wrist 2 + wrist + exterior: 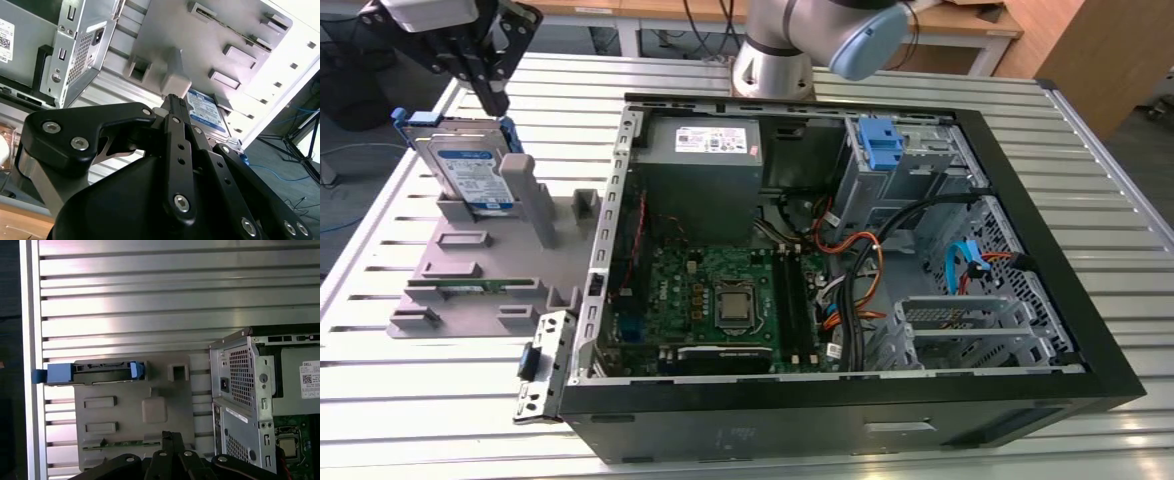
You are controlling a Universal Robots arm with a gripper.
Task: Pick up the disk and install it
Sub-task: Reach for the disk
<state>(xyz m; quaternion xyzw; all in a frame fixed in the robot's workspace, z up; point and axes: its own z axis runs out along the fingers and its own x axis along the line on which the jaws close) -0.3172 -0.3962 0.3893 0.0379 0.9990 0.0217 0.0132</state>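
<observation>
The disk [470, 172], a flat metal hard drive with a white-and-blue label and a blue plastic bracket, stands on edge in a grey plastic holder [467, 272] on the slatted metal tabletop [400, 400]. It sits beside the open black computer case [1110, 380]. The black end effector [495, 100] hangs just above the disk's long top edge, clenched and empty.

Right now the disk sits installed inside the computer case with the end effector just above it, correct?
No. The disk stands upright on the grey fixture outside the computer case, at the exterior view's left, as the exterior view shows. The end effector is indeed just above it.
</observation>
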